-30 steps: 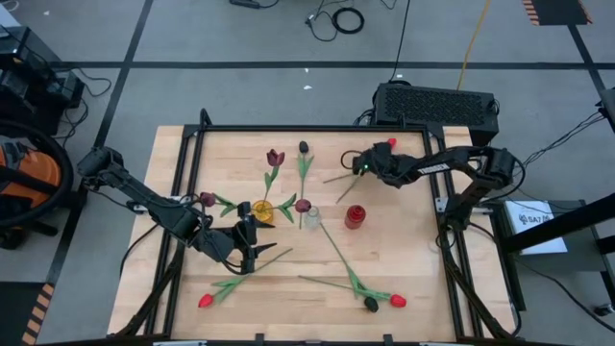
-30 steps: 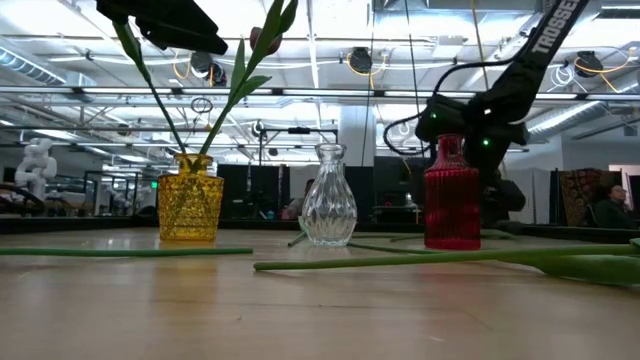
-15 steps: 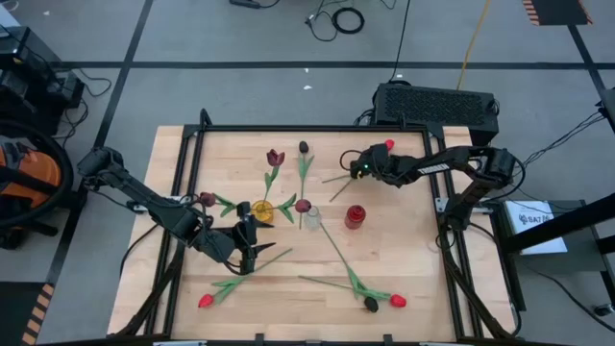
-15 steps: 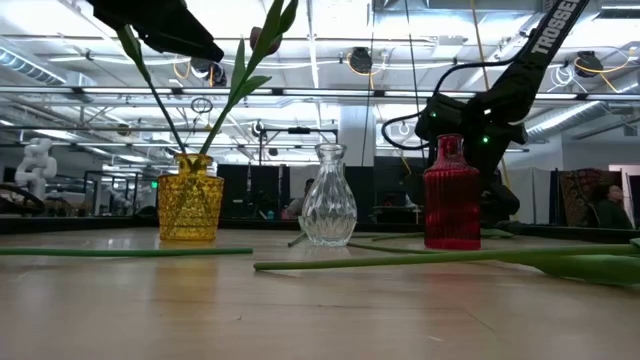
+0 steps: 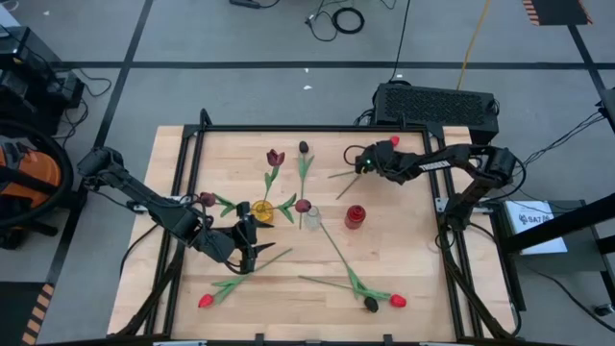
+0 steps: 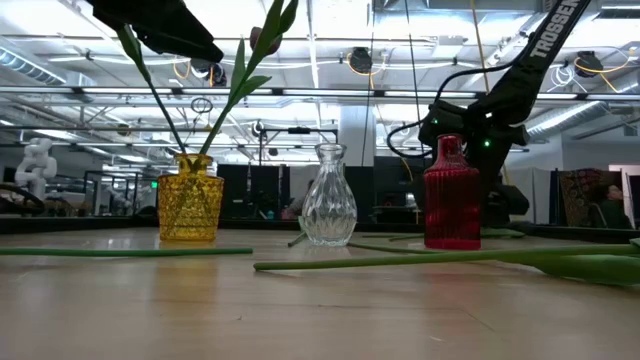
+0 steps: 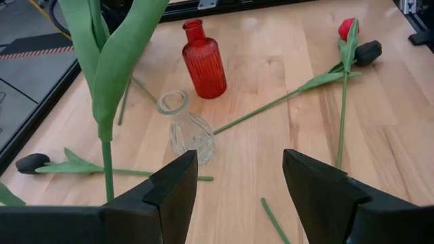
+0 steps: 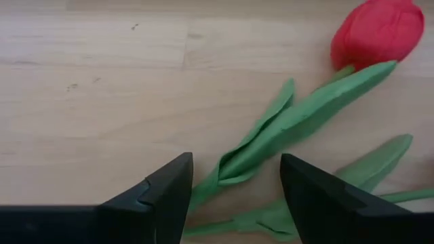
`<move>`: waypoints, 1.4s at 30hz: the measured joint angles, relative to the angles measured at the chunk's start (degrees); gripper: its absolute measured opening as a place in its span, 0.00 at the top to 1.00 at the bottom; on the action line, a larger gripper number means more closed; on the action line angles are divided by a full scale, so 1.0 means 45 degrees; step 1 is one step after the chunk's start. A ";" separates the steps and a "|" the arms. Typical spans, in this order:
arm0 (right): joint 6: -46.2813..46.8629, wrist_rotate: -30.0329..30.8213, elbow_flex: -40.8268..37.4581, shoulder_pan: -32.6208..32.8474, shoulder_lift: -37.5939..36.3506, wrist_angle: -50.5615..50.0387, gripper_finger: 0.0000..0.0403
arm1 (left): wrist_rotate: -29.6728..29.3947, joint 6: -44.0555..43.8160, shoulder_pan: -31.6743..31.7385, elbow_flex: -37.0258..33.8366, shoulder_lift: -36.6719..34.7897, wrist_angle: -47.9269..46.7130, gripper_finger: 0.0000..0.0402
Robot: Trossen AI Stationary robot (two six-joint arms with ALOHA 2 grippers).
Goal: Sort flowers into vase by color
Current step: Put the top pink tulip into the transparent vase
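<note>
Three vases stand mid-table: a yellow vase, a clear vase and a red vase. Three green stems stand in the yellow vase. My right gripper is open and low over a red tulip lying near the far edge. In the right wrist view its fingers stand on either side of the tulip's leaves, with the head ahead. My left gripper is open and empty, near the yellow vase.
More tulips lie on the wood: a red tulip near the front left, a red one and a black one front right, and a black one at the far middle. A black frame rims the table.
My right gripper has shifted a little toward the table's right and far edge, along the red tulip toward its head. It has stayed open. The left arm and the vases have kept still.
</note>
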 joint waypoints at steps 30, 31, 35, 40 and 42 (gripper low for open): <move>-0.0608 -0.0851 0.0000 -0.1366 -0.0019 0.0318 0.75 | 0.0000 -0.0047 0.0001 0.0000 0.0003 0.0002 0.44; -0.0410 -0.0838 0.0000 -0.1361 -0.0019 0.0317 0.77 | 0.0000 -0.0047 0.0004 0.0000 -0.0002 -0.0002 0.44; -0.0161 -0.0526 0.0000 -0.1187 -0.0010 0.0410 0.84 | 0.0000 -0.0044 0.0005 0.0000 0.0002 -0.0002 0.44; -0.0160 -0.0319 -0.0005 -0.1196 -0.0010 0.0708 0.93 | 0.0000 -0.0037 0.0004 0.0000 -0.0002 -0.0021 0.44; -0.0445 -0.0330 -0.0005 -0.1186 -0.0012 0.1168 0.96 | 0.0000 -0.0037 0.0000 0.0000 -0.0002 -0.0026 0.44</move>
